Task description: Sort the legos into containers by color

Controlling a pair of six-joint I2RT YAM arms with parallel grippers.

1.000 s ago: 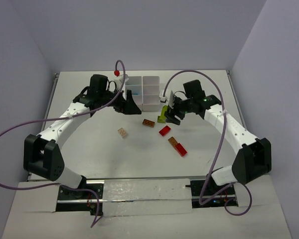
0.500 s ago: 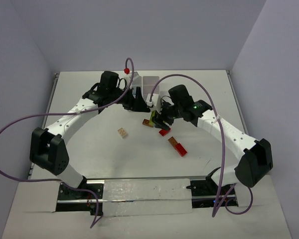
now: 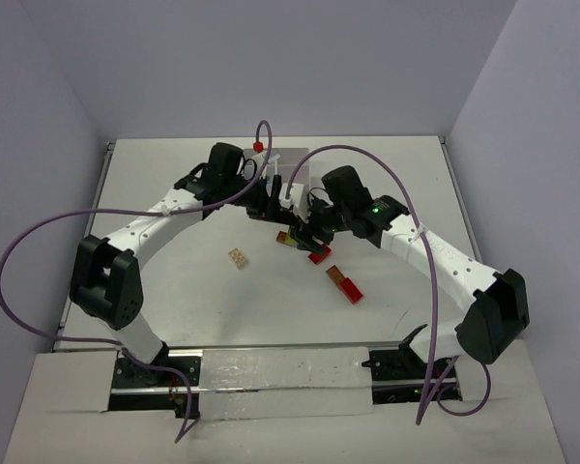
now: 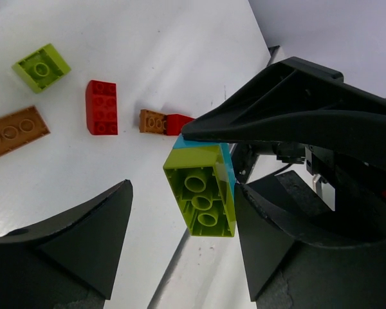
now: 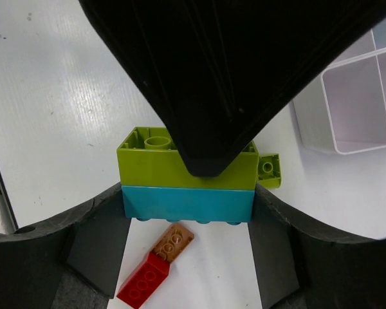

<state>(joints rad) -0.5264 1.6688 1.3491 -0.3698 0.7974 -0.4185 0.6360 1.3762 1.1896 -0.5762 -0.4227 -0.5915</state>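
Currently the two-brick stack, a lime studded plastic brick pressed onto a cyan one, hangs above the desk just in front of the white six-compartment plastic tray. It is in no compartment.

Changes over the last second:
1. The right claw has carried the two-brick stack from the right of the tray to the centre. I see it clamped across the short ends of the cyan brick.
2. The left claw has swung in from the left side of the tray and now straddles the same stack. Its jaws have narrowed from wide to roughly three-quarters. The left wrist view shows a gap on one side, so I judge it not yet gripping.

Meaning for the task: two colours are joined, so the stack cannot be sorted as one piece. I read this as the start of a two-arm pull to separate lime from cyan.

On the desk lie a red rectangular brick, a small lime square brick, an orange-brown flat brick, a joined brown-and-red pair and a tan brick.
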